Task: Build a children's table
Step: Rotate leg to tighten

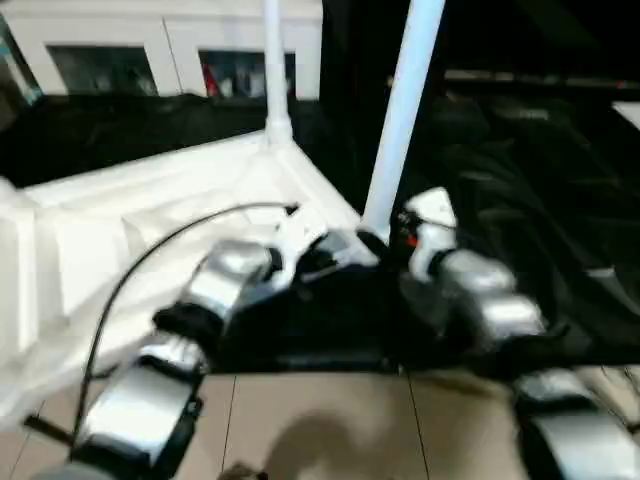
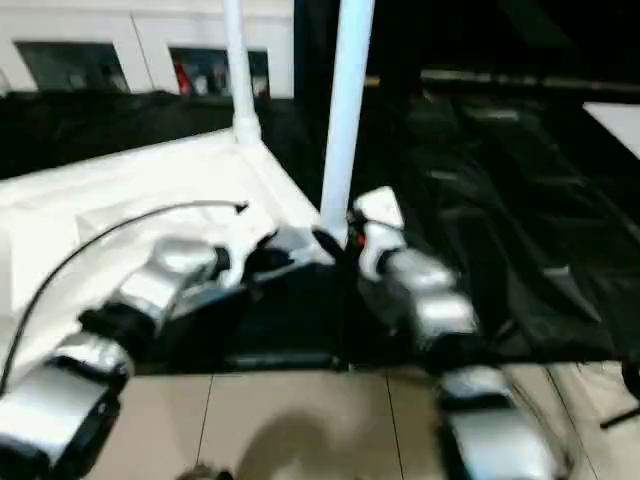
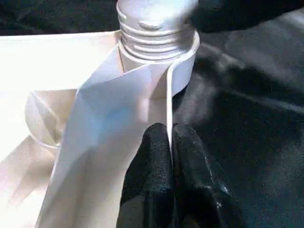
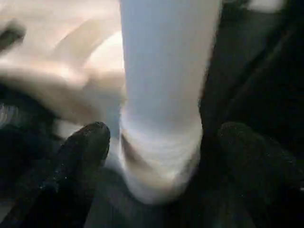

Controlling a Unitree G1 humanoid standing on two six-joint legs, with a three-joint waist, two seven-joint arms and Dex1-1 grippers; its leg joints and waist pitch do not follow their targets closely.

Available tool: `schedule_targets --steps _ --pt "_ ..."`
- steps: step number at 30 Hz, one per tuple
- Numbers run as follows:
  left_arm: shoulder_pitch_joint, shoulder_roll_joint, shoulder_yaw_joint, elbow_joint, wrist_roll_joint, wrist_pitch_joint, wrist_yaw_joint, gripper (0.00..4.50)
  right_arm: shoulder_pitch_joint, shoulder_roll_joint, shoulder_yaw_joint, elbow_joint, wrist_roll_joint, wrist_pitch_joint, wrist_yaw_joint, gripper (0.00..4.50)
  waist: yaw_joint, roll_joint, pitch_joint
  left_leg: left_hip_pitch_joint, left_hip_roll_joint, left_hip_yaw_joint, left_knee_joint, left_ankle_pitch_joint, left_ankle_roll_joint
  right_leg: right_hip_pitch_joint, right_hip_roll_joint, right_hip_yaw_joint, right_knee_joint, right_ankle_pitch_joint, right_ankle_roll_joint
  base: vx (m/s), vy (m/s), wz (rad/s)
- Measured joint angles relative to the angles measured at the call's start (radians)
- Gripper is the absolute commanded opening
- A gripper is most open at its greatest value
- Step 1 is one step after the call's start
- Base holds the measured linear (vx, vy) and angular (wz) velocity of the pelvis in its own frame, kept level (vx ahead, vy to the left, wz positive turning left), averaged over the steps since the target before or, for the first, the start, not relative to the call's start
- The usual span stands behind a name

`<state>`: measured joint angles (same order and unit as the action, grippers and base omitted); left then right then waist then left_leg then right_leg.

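Your tabletop lies upside down on the black cloth, a white moulded plastic square with raised ribs and a thin upright rim, filling the left half of the scene. At its near right corner a smooth white tubular leg stands almost upright in the round corner socket, its ridged end showing above the socket's collar. A second leg stands at the far corner.

Your left gripper is clenched on the thin rim just beside that socket. Your right gripper stands released, its black fingers spread either side of the near leg's base without touching it.

To the right you have crumpled black cloth; beige floor tiles lie nearest, and a white cabinet stands far left.
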<state>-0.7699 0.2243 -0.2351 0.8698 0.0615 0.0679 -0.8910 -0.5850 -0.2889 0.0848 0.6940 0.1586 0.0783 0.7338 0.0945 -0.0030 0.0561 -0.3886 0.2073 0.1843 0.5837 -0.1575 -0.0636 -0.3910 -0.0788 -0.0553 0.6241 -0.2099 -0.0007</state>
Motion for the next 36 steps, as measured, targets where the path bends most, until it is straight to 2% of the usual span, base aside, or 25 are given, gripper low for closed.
schedule_targets --steps 3,6,9,16,17,19,22,24,26,30,36 --pt "0.049 0.043 -0.012 -0.084 -0.025 0.003 -0.114 0.0 0.044 -0.049 0.048 -0.034 -0.005 0.009 0.104 4.07 0.003 0.0 0.0 -0.001 0.0 0.001 0.0 0.0 0.0 -0.002 0.0 0.0 0.001 0.0 0.0 0.0 0.0 0.0" --pt "0.084 0.063 -0.038 -0.15 -0.037 0.011 -0.201 0.0 0.054 -0.068 0.058 -0.073 -0.005 0.019 0.166 4.07 0.018 0.0 0.0 -0.001 0.001 0.002 0.0 0.0 0.0 -0.002 0.0 0.0 0.002 0.0 0.0 0.0 0.0 0.0" --pt "0.095 0.061 -0.058 -0.176 -0.044 0.02 -0.24 0.0 0.053 -0.061 0.067 -0.101 -0.005 0.019 0.189 4.07 0.025 0.0 0.0 -0.001 0.0 0.005 0.0 0.0 0.0 -0.002 -0.002 0.0 0.003 0.0 0.0 0.0 0.0 0.0" --pt "0.109 0.066 -0.058 -0.204 -0.045 0.037 -0.252 0.0 0.053 -0.077 0.089 -0.124 -0.012 0.032 0.228 4.07 0.021 0.0 0.0 0.0 0.0 0.012 0.0 0.0 0.0 -0.002 -0.007 0.0 0.004 0.0 0.0 0.0 0.0 0.0" --pt "0.112 0.067 -0.058 -0.21 -0.045 0.039 -0.253 0.0 0.053 -0.077 0.089 -0.125 -0.013 0.032 0.233 3.79 0.021 0.0 0.001 0.0 0.0 0.012 0.0 0.0 0.0 -0.002 -0.007 0.0 0.004 0.0 0.001 0.0 0.0 0.0" --pt "0.114 0.069 -0.058 -0.218 -0.045 0.042 -0.256 0.0 0.053 -0.077 0.089 -0.125 -0.013 0.032 0.234 3.71 0.022 0.0 0.001 -0.001 0.0 0.012 0.0 0.001 0.001 -0.003 -0.007 0.0 0.004 0.0 0.001 0.0 0.0 0.0" --pt "0.114 0.071 -0.057 -0.219 -0.046 0.046 -0.258 0.0 0.053 -0.074 0.087 -0.126 -0.011 0.041 0.233 3.33 0.021 0.0 0.001 -0.002 0.0 0.012 0.0 0.001 0.001 -0.005 -0.007 0.0 0.005 0.0 0.001 0.0 0.0 0.0" --pt "0.114 0.072 -0.055 -0.219 -0.046 0.047 -0.258 0.0 0.053 -0.068 0.087 -0.126 -0.011 0.047 0.234 3.29 0.02 0.0 0.001 -0.002 0.0 0.012 0.0 0.001 0.001 -0.005 -0.007 0.0 0.006 0.0 0.001 0.0 0.0 0.0" --pt "0.114 0.072 -0.054 -0.219 -0.047 0.051 -0.258 0.0 0.057 -0.066 0.087 -0.13 -0.011 0.048 0.233 2.99 0.02 0.0 0.001 -0.002 0.0 0.012 0.0 0.001 0.001 -0.006 -0.007 0.0 0.006 0.0 0.001 0.0 0.0 0.0" --pt "0.114 0.075 -0.054 -0.223 -0.049 0.059 -0.26 0.0 0.057 -0.065 0.087 -0.131 -0.011 0.049 0.233 2.81 0.019 0.0 0.001 -0.003 0.0 0.012 0.0 0.001 0.001 -0.006 -0.007 0.0 0.006 0.0 0.001 0.0 0.0 0.0" --pt "0.116 0.079 -0.053 -0.227 -0.05 0.068 -0.26 0.0 0.059 -0.059 0.083 -0.13 -0.012 0.049 0.229 2.76 0.019 0.0 0.001 -0.003 0.0 0.012 0.0 0.001 0.001 -0.006 -0.007 0.0 0.006 0.0 0.001 0.0 0.0 0.0"
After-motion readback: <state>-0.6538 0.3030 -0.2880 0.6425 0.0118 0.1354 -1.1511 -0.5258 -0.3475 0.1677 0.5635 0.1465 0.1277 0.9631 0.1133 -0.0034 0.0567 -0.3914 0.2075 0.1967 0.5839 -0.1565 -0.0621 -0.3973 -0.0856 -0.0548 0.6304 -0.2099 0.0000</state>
